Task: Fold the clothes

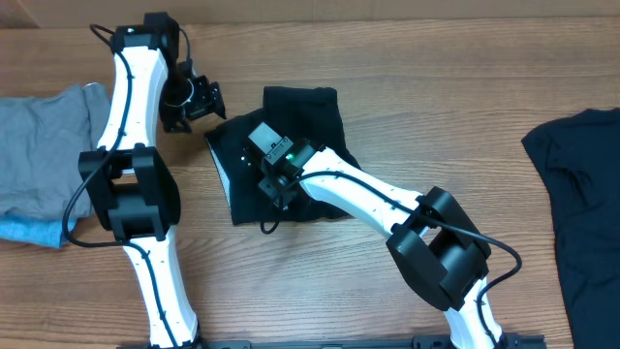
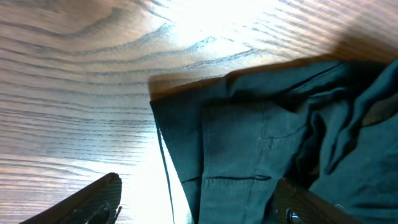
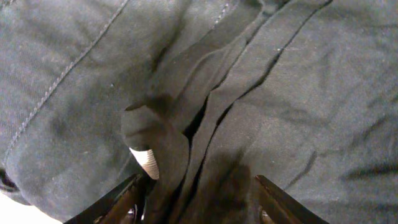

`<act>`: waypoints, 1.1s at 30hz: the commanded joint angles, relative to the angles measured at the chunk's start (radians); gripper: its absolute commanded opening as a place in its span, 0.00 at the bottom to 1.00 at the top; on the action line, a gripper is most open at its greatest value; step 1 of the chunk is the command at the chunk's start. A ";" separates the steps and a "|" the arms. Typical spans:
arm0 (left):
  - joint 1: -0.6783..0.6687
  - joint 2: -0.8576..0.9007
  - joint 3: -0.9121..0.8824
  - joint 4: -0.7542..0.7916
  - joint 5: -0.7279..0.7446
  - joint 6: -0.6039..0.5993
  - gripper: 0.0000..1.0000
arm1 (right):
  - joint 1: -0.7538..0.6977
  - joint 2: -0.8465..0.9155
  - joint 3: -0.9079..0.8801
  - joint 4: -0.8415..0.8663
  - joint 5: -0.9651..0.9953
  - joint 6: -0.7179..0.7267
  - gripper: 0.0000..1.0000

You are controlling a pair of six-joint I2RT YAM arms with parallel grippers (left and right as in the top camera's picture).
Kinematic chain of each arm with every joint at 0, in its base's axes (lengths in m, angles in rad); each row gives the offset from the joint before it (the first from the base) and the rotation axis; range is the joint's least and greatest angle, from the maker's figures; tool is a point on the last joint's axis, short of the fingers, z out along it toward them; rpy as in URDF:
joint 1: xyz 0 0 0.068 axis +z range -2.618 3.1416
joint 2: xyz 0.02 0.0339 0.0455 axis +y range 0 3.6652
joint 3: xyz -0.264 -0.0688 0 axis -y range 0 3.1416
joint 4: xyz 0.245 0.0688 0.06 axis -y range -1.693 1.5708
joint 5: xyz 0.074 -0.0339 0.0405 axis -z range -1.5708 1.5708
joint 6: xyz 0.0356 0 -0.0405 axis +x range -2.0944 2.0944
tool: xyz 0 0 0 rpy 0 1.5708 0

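While my right gripper (image 1: 274, 189) sits on the black garment (image 1: 305, 116), grip unclear, my left gripper (image 1: 201, 105) hangs, jaws apart, just left.

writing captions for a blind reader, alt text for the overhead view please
A folded black shirt lies centred, the right gripper down on it and the left gripper open by its corner. A grey garment lies left, another black shirt right.

The black garment (image 1: 310, 116) is soft matt cloth; the table (image 1: 436, 97) is smooth, faintly glossy wood.
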 commanded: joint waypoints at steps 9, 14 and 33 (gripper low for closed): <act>-0.064 -0.017 -0.025 -0.155 0.128 0.063 0.38 | -0.002 0.004 -0.003 0.055 -0.003 0.081 0.04; -0.105 -0.017 -0.254 -0.019 0.145 0.032 0.12 | -0.011 0.004 -0.003 0.049 -0.003 0.084 0.04; -0.114 -0.017 -0.369 0.089 0.082 0.053 0.14 | -0.752 -0.284 0.019 -0.104 0.013 0.140 0.04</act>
